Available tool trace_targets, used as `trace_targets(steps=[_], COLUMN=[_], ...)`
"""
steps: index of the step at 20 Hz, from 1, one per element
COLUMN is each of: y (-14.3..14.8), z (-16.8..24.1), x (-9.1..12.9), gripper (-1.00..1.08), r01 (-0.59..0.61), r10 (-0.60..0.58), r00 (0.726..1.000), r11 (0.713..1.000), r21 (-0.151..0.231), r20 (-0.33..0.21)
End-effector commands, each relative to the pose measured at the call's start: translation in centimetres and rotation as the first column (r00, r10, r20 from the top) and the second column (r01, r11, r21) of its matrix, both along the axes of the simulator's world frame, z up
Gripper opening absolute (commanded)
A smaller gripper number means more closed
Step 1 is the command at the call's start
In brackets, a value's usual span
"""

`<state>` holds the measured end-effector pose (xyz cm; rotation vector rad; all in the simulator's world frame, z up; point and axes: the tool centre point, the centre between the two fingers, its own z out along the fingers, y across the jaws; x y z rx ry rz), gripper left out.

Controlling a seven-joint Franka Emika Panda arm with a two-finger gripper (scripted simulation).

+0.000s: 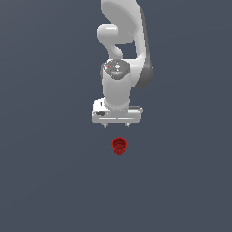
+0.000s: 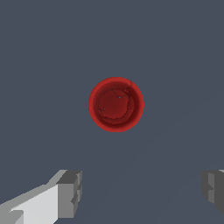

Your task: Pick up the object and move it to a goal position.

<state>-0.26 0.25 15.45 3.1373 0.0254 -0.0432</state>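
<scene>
While the red cup [image 1: 119, 146] stands upright and alone on the plain grey desk [image 1: 45, 181], the hand [image 1: 117, 125] hangs above it, released, with its two fingers spread wide and nothing between them. In the exterior view the cup sits just below the white hand and close to its centre line, apart from it and untouched. The wrist view looks straight down into the cup's [image 2: 116, 104] hollow top; the fingers [image 2: 70, 192] show at either edge of that picture with a gap much broader than the cup, and the cup lies offset from the line between them, not yet inside the gap.

This reads as the approach step, before any grasp. The next move, as I judge it, calls for shifting the hand until the cup lies between the fingertips, lowering around its ribbed wall, then closing. No goal marker shows in either view.
</scene>
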Motion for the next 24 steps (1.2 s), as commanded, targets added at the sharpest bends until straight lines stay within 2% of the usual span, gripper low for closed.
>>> trace_targets(steps=[1,17,24], y=[0.0,1.0,1.0], z=[0.0,0.5,-0.1], x=[0.0,0.2,0.8], gripper=[1.0,1.0,1.0], r01=[0.0,0.012,0.073], r10=[0.0,-0.012,-0.073], r00=[1.0,1.0,0.997], r11=[1.0,1.0,0.997], r21=[0.0,-0.001,-0.001], r20=[0.0,-0.013,-0.009])
